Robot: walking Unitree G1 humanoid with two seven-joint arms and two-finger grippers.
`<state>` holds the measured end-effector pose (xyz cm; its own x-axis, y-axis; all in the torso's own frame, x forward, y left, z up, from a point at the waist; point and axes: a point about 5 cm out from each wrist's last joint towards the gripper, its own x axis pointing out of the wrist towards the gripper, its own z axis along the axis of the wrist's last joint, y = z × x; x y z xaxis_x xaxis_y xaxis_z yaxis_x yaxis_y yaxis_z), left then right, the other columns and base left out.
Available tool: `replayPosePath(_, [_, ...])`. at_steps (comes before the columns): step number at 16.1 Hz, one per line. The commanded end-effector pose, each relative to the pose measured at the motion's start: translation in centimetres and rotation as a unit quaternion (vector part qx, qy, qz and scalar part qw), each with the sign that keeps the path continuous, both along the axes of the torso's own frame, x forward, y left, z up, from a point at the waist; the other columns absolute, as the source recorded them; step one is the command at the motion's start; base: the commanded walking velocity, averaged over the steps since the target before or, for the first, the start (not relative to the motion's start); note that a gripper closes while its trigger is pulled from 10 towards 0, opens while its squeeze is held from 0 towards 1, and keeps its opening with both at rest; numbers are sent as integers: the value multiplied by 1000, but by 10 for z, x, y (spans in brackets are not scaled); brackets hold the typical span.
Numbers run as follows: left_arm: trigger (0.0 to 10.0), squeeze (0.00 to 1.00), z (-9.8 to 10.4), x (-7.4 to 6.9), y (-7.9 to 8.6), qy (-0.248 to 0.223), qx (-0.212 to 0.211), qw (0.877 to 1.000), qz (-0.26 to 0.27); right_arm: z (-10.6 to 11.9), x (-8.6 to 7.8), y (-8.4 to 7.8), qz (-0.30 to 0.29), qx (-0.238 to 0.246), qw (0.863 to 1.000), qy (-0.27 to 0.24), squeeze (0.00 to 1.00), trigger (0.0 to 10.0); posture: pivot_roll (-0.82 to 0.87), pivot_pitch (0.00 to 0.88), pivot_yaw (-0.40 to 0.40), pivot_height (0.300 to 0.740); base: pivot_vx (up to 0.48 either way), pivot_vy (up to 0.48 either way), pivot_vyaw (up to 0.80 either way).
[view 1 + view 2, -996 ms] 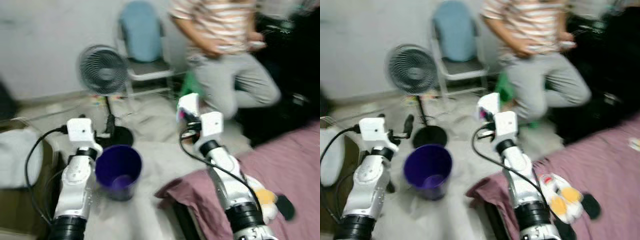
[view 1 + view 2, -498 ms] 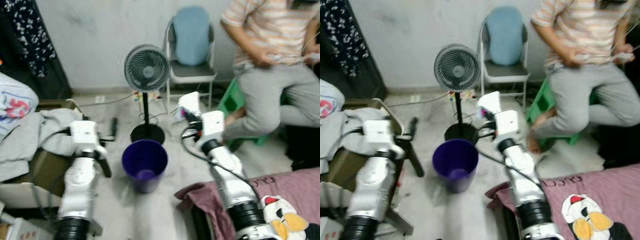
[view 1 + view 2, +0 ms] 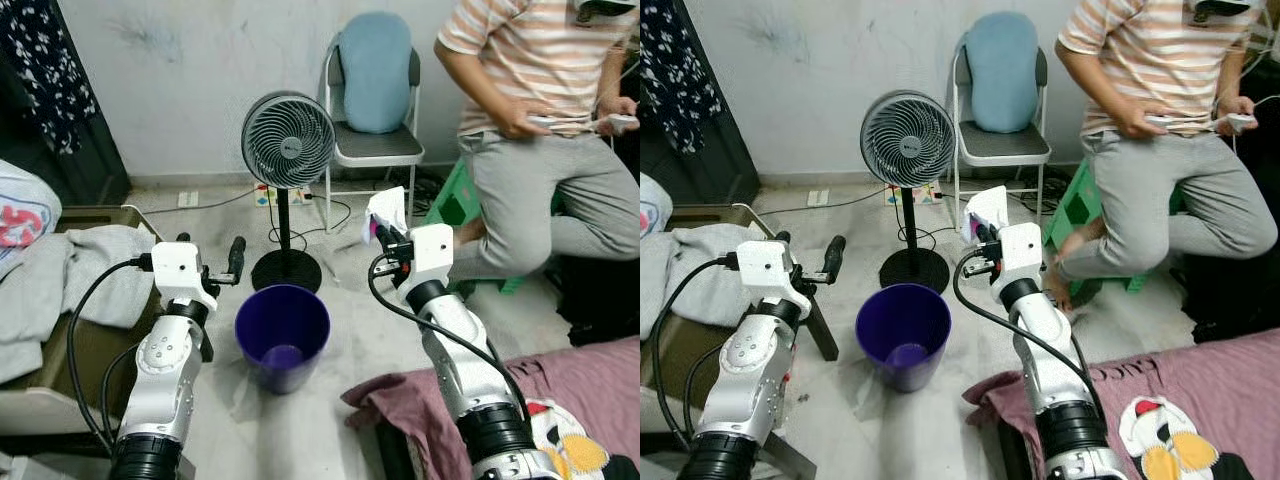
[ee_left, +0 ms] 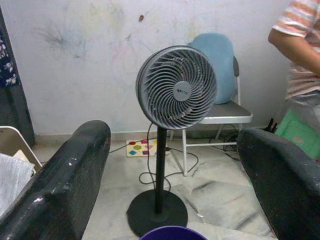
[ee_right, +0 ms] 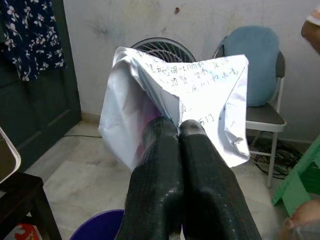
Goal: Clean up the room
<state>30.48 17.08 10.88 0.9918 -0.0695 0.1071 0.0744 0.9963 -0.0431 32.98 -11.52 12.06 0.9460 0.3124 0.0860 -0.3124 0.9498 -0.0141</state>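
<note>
My right gripper (image 3: pixel 377 229) is shut on a crumpled white paper (image 3: pixel 388 209) with handwriting (image 5: pixel 200 95), held up to the right of and above a purple bin (image 3: pixel 282 335) that stands on the floor between my arms. The bin (image 3: pixel 903 332) is open at the top and empty. My left gripper (image 3: pixel 212 262) stands open to the left of the bin, nothing between its fingers (image 4: pixel 65 180).
A grey standing fan (image 3: pixel 289 141) and a chair with a blue cushion (image 3: pixel 375 75) are behind the bin. A person (image 3: pixel 545 120) sits at the right holding controllers. Grey clothes (image 3: pixel 60 290) lie on a box at left. A maroon bed cover (image 3: pixel 560 400) is at the lower right.
The camera has swung and steadied, so the whole scene shifted. My right gripper still holds the paper; the bin sits closer to centre between my arms.
</note>
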Motion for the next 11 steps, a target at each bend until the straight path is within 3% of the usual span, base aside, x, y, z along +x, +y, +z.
replayPosePath(1, [10000,0,3,3,-1,-4,3,1000,-6,3,3,0,0,-4,1000,-7,0,10000,-77,0,-28,740,292,0,0])
replayPosePath(5, [10000,0,3,3,-1,-4,2,1000,-6,4,3,-1,0,-4,1000,-8,0,10000,-78,0,-28,740,296,0,736])
replayPosePath(11, [10000,0,1,4,1,5,5,1000,4,4,3,0,1,-4,1000,-10,0,10000,-77,0,-28,740,0,0,587])
